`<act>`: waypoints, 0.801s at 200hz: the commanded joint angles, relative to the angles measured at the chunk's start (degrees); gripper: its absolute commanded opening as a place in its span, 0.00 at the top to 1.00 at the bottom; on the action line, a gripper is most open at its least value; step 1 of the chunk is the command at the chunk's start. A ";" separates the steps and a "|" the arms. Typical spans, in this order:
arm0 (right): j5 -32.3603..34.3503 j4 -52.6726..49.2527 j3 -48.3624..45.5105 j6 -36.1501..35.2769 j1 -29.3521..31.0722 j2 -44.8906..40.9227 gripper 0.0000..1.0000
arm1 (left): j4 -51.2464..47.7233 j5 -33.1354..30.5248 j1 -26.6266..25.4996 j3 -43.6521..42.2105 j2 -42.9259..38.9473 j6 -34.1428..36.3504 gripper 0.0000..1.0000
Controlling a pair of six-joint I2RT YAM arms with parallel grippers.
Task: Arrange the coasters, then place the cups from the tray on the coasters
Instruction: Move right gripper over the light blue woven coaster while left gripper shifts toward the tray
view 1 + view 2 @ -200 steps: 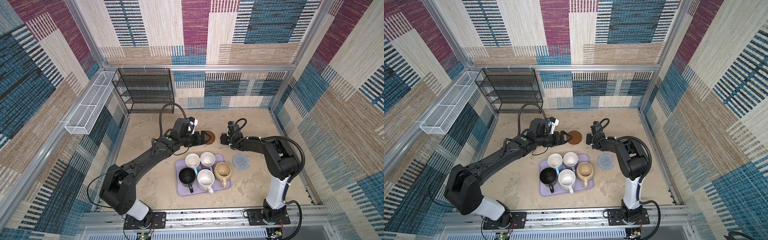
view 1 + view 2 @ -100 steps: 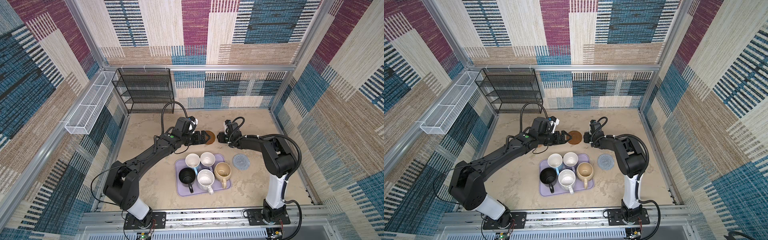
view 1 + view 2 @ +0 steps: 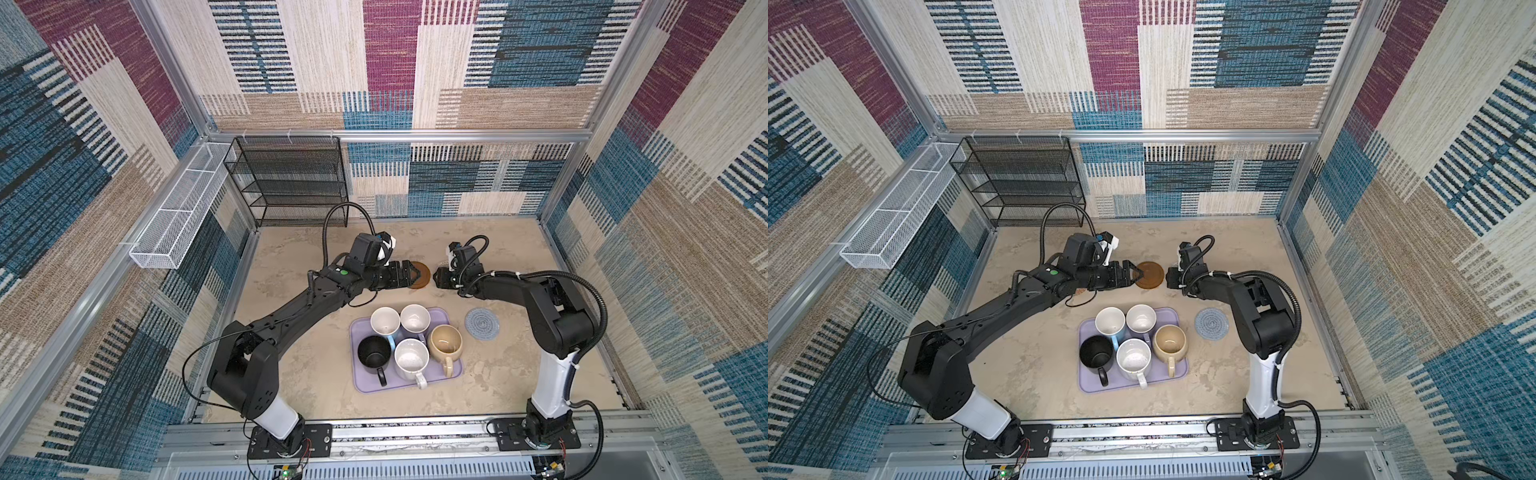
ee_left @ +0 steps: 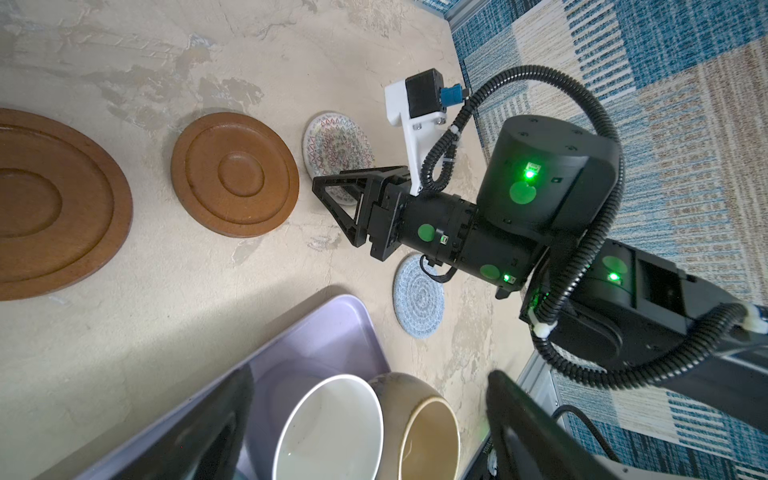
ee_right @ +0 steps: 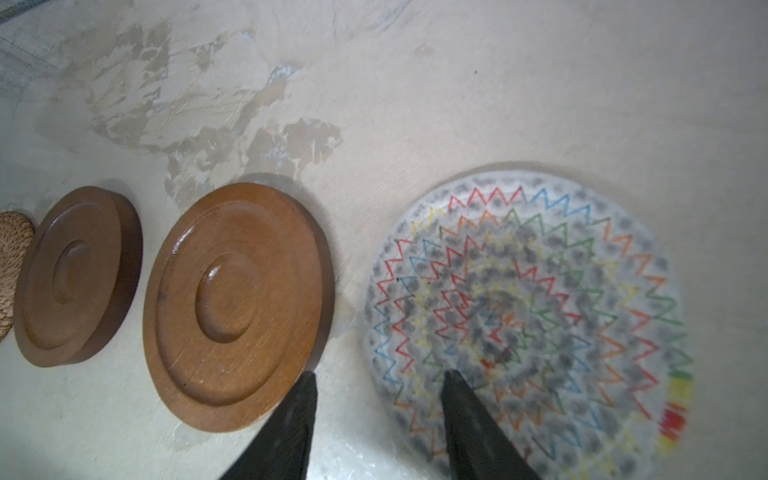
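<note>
**Desk:** What is happening at the middle of the table (image 3: 316, 374)?

**Photographer:** Two black grippers face each other across a brown wooden coaster (image 3: 1150, 275). The left gripper (image 3: 1136, 275) is released, its jaws spread wide and empty, with the tips at the coaster's edge in a top view. The right gripper (image 5: 380, 374) is also released. Its jaws stand partly apart with bare table and a coaster's edge between them. One finger (image 5: 291, 424) sits at the brown coaster's rim. The other is over a white crochet coaster (image 5: 528, 324) stitched with coloured zigzags. I cannot tell whether either finger touches.

**Desk:** And the rest of the coasters?

**Photographer:** The white crochet coaster lies just beside the brown one, with a sliver of table between them. On the brown one's other side is a second brown coaster (image 5: 79, 274), close against it. A tan rattan coaster (image 5: 12, 266) shows past that, at the frame's edge. The grey-blue crochet coaster (image 3: 482, 324) lies flat on its own, just right of the lavender tray (image 3: 361, 384).

**Desk:** Where are the cups?

**Photographer:** All five stand upright on the tray, packed close. The light blue cup (image 3: 385, 321) and the lavender cup (image 3: 415, 318) are at the back. The black cup (image 3: 374, 351), the speckled white cup (image 3: 411, 359) and the squat beige cup (image 3: 445, 341) are in front, handles toward the arms' bases.
</note>
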 commanded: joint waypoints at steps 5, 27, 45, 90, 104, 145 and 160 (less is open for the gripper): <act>-1.02 -8.72 0.70 1.28 0.20 -0.72 0.43 | -1.58 -1.35 0.06 0.87 -0.07 1.10 0.08; -1.26 -9.43 2.85 0.52 0.68 -2.38 0.37 | -2.03 -1.44 0.06 1.08 -0.73 2.10 0.03; 0.81 -9.99 3.23 0.21 1.68 -5.30 0.32 | -2.68 -1.35 0.08 1.03 -2.01 3.12 0.00; 5.55 -10.96 -3.17 2.04 2.62 -17.10 0.00 | -4.43 -1.74 -0.71 -0.55 -7.02 4.79 0.00; 6.34 -10.83 -6.68 2.33 2.63 -21.98 0.00 | -4.81 -1.12 -1.44 -1.06 -8.30 5.22 0.00; 8.53 -13.79 -16.49 4.06 2.60 -35.65 0.03 | -7.32 -0.34 -5.69 0.08 -8.48 6.48 0.00; 9.59 -15.04 -19.63 4.94 2.56 -39.72 0.07 | -8.16 -0.26 -7.59 1.02 -7.48 7.12 0.02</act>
